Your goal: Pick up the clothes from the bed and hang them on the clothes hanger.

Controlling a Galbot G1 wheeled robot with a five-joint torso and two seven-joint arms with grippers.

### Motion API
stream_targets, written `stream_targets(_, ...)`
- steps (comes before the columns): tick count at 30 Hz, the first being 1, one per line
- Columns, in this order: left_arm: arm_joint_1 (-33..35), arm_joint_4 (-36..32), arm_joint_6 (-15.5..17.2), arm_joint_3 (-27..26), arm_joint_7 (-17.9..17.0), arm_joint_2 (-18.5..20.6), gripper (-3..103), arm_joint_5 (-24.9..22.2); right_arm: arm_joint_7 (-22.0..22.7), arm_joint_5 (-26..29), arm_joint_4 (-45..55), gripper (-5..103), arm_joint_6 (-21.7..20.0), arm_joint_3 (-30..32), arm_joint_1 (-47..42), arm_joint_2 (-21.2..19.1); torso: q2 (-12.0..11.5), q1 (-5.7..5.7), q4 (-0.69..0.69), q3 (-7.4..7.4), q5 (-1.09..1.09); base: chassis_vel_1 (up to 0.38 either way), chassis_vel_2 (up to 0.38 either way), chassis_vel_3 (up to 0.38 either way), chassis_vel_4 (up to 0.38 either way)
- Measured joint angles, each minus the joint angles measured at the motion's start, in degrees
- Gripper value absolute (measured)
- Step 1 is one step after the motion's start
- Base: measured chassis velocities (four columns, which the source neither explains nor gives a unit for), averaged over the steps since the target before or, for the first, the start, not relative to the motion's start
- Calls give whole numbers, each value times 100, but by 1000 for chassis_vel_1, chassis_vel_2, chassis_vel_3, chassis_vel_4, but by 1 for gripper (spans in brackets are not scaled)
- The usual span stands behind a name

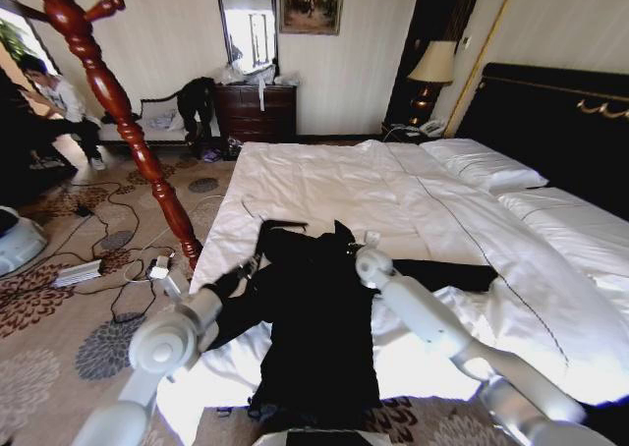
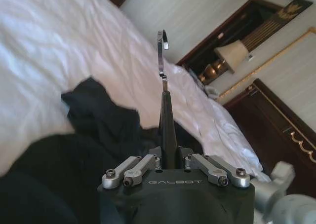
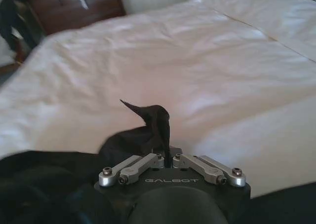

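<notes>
So the clothes (image 1: 319, 318), one long black coat-type thing, were spread flat on the near part of the bed (image 1: 334, 186), collar end pointing toward the far side and the hem spilling over the near edge. One sleeve stretched out toward the robot's right across the white linen, the other angled off to its left.

Both arms were reaching in over the garment. The left end effector (image 1: 251, 262) sat at the upper left shoulder area of the coat, right by the left sleeve. In the left wrist view the left end effector (image 2: 164, 88) had its fingers closed on a black clothes hanger with a metal hook, seen edge-on, and I honestly couldn't say whether any fabric was caught between them; the black cloth (image 2: 98, 120) lay bunched just below and beside it on the sheet.

The right end effector (image 1: 352, 242) was up by the collar. From its own wrist camera, the right end effector (image 3: 160, 132) was pinched closed on a fold of the coat (image 3: 148, 118), with a little peak of black fabric standing up above the white bedding.

The coat rack (image 1: 116, 107), that glossy red-brown turned wooden stand, was off the bed on the robot's left, leaning diagonally through the head view with its foot on the patterned carpet (image 1: 59, 338) near the bed's corner. Well apart from the coat, nothing hanging on the pegs that I could see.
</notes>
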Motion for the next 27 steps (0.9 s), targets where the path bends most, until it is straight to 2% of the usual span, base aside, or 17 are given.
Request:
stream_targets(3, 38, 108, 23, 158, 8, -133, 16, -154, -436, 81, 381, 2, 278, 127, -150, -199, 0, 0, 0, 0, -1, 0, 0, 0, 0)
stream_targets(4, 38, 108, 23, 158, 8, -133, 16, -154, -436, 81, 381, 2, 278, 127, -150, -199, 0, 0, 0, 0, -1, 0, 0, 0, 0)
stream_targets(5, 20, 185, 76, 267, 30, -233, 16, -250, -657, 76, 501, 2, 454, 166, -219, -254, 0, 0, 0, 0, 0, 0, 0, 0, 0)
stream_targets(8, -44, 522, 151, 523, 216, -429, 16, -244, -1029, 12, 625, 2, 781, 186, -335, -271, 0, 0, 1, 0, 0, 0, 0, 0, 0)
stream_targets(20, -482, 1514, 177, 999, 914, -1063, 16, -281, -1358, -58, 1011, 2, 1175, 121, -618, -213, 0, 0, 1, 1, 0, 0, 0, 0, 0)
stream_targets(22, -586, 1726, 289, 1173, 1189, -1222, 16, -240, -1583, -218, 972, 2, 1391, 144, -668, -164, 0, 0, 1, 1, 0, 0, 0, 0, 0)
stream_targets(27, -726, 1977, 302, 1305, 1385, -1235, 16, -144, -1700, -208, 968, 2, 1553, 181, -679, -89, 0, 0, 1, 1, -1, 0, 0, 0, 0)
